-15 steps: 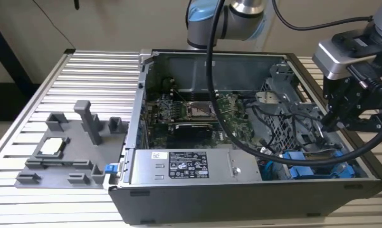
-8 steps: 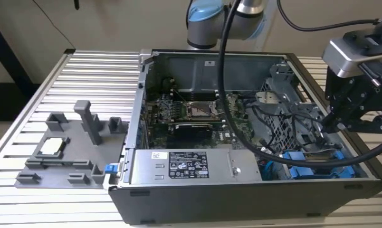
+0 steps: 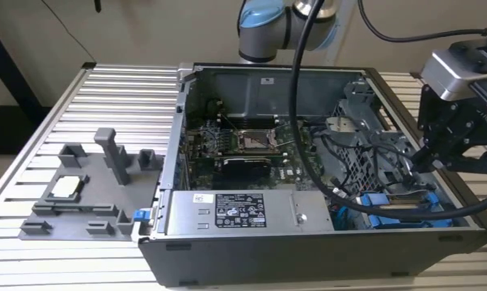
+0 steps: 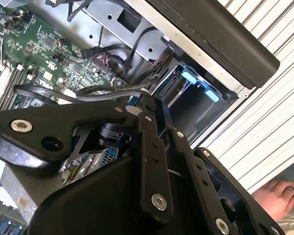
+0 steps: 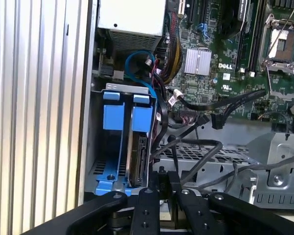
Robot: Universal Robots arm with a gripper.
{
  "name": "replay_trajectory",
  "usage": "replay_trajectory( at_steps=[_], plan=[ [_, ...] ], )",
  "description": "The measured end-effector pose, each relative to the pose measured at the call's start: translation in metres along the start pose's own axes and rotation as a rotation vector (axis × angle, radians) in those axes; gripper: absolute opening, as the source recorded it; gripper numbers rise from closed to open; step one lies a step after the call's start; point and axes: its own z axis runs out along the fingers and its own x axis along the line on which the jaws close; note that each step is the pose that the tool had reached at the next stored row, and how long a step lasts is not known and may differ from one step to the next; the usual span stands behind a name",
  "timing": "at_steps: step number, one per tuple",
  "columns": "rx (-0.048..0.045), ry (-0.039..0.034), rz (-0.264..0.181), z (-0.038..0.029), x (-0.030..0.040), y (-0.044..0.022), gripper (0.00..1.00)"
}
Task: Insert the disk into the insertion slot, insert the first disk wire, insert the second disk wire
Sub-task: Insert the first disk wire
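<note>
The gripper (image 5: 167,180) is hovering over one end of the open computer case (image 3: 252,257) with its jaws drawn close together, though whether anything is sitting between them cannot be told. Just beyond it the disk (image 5: 137,156) is standing on edge in its blue frame inside the slot (image 5: 118,88), with loose black cables (image 5: 206,147) lying just beside it. Farther off, the green circuit board (image 5: 220,68) and grey power box (image 5: 132,17) are sitting in the case.
</note>
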Motion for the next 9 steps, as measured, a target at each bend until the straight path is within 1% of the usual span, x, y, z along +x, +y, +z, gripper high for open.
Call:
replay_trajectory(
  at_steps=[2,9],
  plan=[
    [-0.0022,-0.0002,0.001,0.0003,0.0020,-0.0009,0.19],
    [-0.0052,-0.0004,0.007,0.0018,0.0108,-0.0026,0.19]
  ],
)
